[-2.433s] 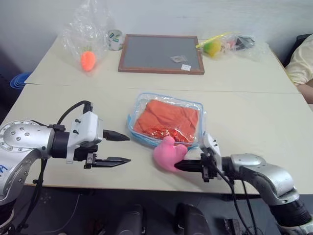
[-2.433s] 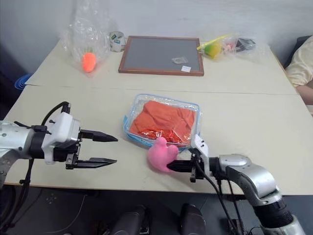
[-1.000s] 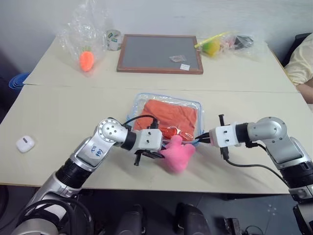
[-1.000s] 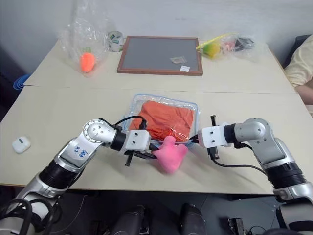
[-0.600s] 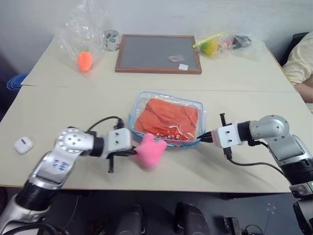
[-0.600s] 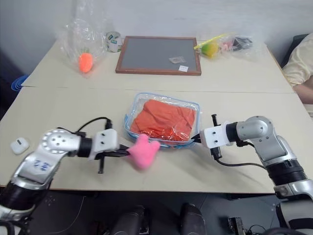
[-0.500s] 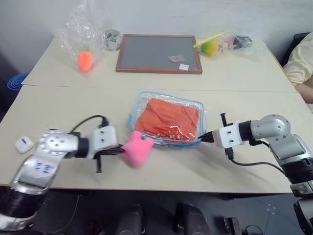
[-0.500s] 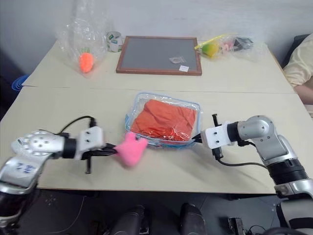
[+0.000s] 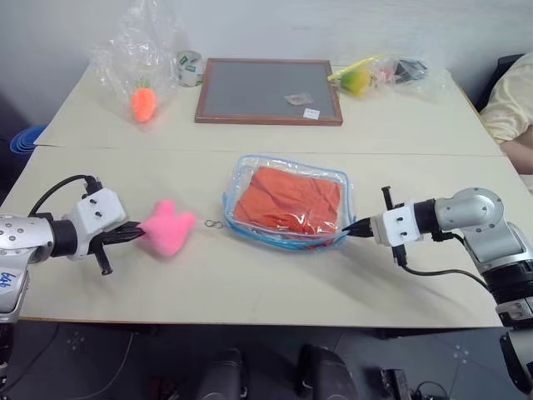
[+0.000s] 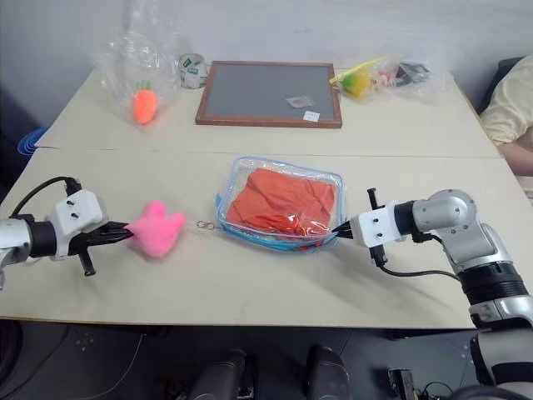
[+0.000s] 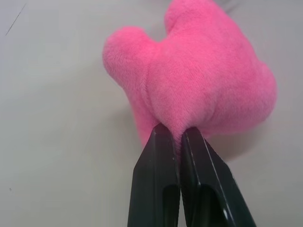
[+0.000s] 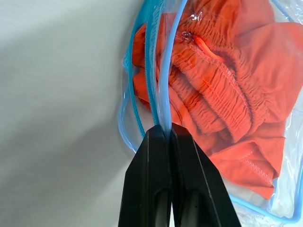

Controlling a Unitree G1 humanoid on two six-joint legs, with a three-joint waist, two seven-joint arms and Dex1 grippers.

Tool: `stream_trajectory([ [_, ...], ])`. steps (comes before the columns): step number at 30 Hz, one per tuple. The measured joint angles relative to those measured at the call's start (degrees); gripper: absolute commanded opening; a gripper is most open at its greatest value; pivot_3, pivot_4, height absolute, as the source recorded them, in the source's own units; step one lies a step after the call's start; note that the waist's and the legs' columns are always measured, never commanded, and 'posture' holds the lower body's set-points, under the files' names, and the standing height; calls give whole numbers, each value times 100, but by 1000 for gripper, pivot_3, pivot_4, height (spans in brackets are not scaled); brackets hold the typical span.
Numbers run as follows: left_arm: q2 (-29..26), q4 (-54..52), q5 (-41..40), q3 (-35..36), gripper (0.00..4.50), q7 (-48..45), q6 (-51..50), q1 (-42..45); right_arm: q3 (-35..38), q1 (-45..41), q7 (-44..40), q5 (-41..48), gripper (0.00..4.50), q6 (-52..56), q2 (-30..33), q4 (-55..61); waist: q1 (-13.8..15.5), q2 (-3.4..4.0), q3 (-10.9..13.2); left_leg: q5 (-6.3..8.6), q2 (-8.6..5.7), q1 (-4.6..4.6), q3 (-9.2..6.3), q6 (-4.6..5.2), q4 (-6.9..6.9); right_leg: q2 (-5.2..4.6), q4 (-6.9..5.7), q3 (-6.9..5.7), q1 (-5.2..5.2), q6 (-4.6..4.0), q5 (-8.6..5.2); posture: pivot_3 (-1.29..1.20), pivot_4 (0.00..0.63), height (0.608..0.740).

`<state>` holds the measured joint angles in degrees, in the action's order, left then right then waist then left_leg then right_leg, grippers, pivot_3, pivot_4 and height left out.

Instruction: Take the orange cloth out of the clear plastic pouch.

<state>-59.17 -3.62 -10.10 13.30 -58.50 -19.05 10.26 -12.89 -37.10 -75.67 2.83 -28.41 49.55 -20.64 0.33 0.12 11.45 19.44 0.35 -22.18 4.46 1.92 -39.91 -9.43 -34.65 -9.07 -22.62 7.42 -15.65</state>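
Holding two things at once right now: my left gripper (image 11: 173, 132) is clamped on a fold of the pink plush toy (image 9: 166, 227), out toward the left side of the table (image 9: 275, 275), and my right gripper (image 12: 168, 132) is pinched tight on the light blue trim at the near right corner of the clear plastic pouch (image 9: 287, 202). The orange cloth (image 9: 287, 198) is fully inside the pouch, rumpled, with a gathered hem pressed against the trim just ahead of my right fingertips. A small metal ring or chain (image 9: 213, 223) lies between the plush and the pouch; I think it links the toy to the zipper pull, but it is too small to be sure.

My worries from here:

- If that ring is tied to the zipper, pulling the plush further left could drag the whole pouch rather than open it, since my right grip is on only a thin edge of trim that could slip out.
- I cannot tell how far the zipper is open. Reaching in too early would just push the cloth deeper or crumple the pouch.
- Letting go with the right hand to fetch the cloth leaves the pouch unanchored, so cloth and pouch may lift together.
- The cloth's bunched hem may snag on the zipper edge on the way out.
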Motion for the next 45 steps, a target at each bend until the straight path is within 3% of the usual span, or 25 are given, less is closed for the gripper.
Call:
stream_trajectory([
  [2,38,-57,-139,1,0,-7,-150,0,0,-2,-54,63,217,106,-1,1,-18,0,0,0,0,0,0,0,0,0,0,0,0,0,0,0,150,740],
  [5,49,-176,-241,1,723,-7,-332,-57,0,-2,-133,149,1020,368,-1,7,-45,0,0,0,1,1,0,0,1,0,-1,0,0,0,0,0,150,740],
  [10,64,-309,-500,101,2304,5,-595,-284,115,154,-197,370,2760,762,43,232,-50,0,0,0,2,0,0,0,3,0,0,1,-2,0,0,0,150,740],
  [15,-79,-546,-906,725,3875,-322,-916,-791,623,605,-158,898,4490,1738,278,930,-38,2,1,1,4,0,-1,-2,3,0,1,2,-3,0,0,0,150,740],
  [17,-262,-698,-1212,1176,4447,-633,-1205,-1058,967,942,-81,1255,4500,2412,461,1399,-33,2,1,3,9,-1,-2,-5,3,1,3,0,-3,-2,-1,0,150,740],
  [20,-530,-978,-1667,1711,4479,-951,-1593,-1021,1427,1438,66,1891,4500,3588,667,2123,-1,2,1,3,9,-1,-4,-5,0,0,2,0,-1,-2,-1,0,150,740],
  [22,-651,-1426,-1824,1469,4479,-943,-1615,-378,1719,1788,195,2456,4500,4507,786,2747,72,3,1,4,8,3,-7,-5,-2,-1,0,1,7,-3,-1,0,150,740],
  [25,-460,-2035,-1474,146,4479,-518,-1329,912,1911,2031,420,3146,4500,5480,806,3579,136,7,0,3,0,7,-7,-4,-4,-4,-6,5,9,-5,2,0,150,740],
  [30,817,-1790,329,-2352,4479,476,-836,2221,2065,2116,1114,3717,4500,6295,501,4278,120,7,-7,2,-37,-3,4,-3,-2,-1,-7,5,-3,-4,2,0,150,740],
  [33,1209,-1423,1110,-3050,4479,817,-226,2417,2094,2151,1427,3984,4500,6588,393,4586,89,4,-5,2,-34,-5,11,-3,4,3,-3,9,-11,-4,2,0,150,740],
  [37,1597,-840,1488,-3302,4479,942,290,2437,2184,2248,1731,4111,4500,6738,370,4834,119,1,-4,3,-29,-7,8,0,-5,2,-5,8,-9,-3,2,0,150,740],
  [40,1708,-616,1580,-3323,3929,901,534,2451,2211,2293,1886,4123,4500,6761,361,4894,137,0,-4,3,-13,-7,4,3,-7,-3,-5,6,-7,-2,3,0,150,740],
  [45,1901,-361,1701,-3343,2394,797,843,2650,2226,2383,2044,4121,4500,6754,355,4971,145,-1,-3,2,-14,-8,2,6,-8,-3,-4,4,-4,-1,4,0,150,740],
])
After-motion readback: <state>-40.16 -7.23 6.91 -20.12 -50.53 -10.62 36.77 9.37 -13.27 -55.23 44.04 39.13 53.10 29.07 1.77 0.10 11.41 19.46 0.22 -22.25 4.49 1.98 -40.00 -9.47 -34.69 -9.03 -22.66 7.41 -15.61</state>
